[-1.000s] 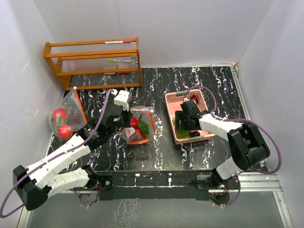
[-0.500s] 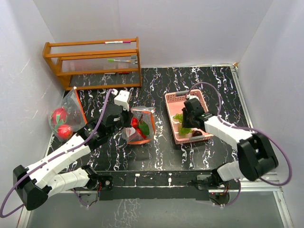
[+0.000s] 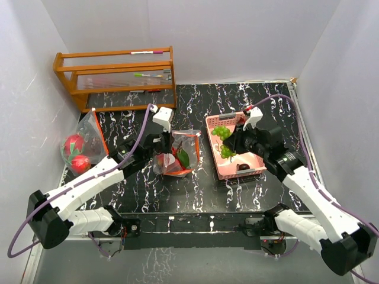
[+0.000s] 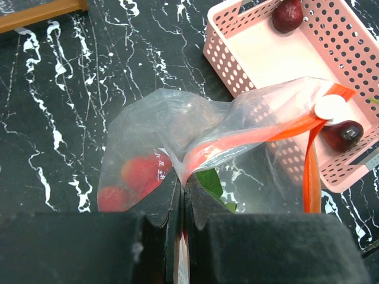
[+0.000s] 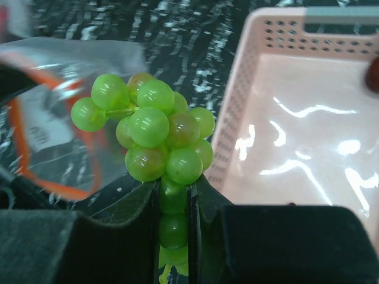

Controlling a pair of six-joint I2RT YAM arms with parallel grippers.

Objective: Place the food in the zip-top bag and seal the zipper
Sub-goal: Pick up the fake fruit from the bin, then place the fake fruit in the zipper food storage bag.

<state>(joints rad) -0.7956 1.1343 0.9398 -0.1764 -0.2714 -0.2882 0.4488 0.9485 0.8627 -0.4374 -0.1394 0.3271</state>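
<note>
The clear zip-top bag (image 3: pixel 179 155) with an orange zipper stands mid-table, with red fruits (image 4: pixel 139 171) and a green leaf (image 4: pixel 210 180) inside. My left gripper (image 4: pixel 182 189) is shut on the bag's (image 4: pixel 166 118) top edge, and the mouth gapes toward the basket. My right gripper (image 5: pixel 175 195) is shut on a bunch of green grapes (image 5: pixel 157 127). It holds the grapes (image 3: pixel 221 131) lifted over the left wall of the pink basket (image 3: pixel 208 121), between basket and bag (image 5: pixel 53 118). Two dark purple-red fruits (image 4: pixel 341 135) (image 4: pixel 287 13) lie in the basket (image 4: pixel 237 59).
A second bag (image 3: pixel 92 127) at the far left holds a dragon fruit (image 3: pixel 74 144) and a red apple (image 3: pixel 80 164). A wooden rack (image 3: pixel 115 77) stands at the back left. White walls close the table on three sides.
My right gripper closed on the grapes in the basket and lifted them up and toward the bag. My left gripper shifted the bag slightly to the right.
</note>
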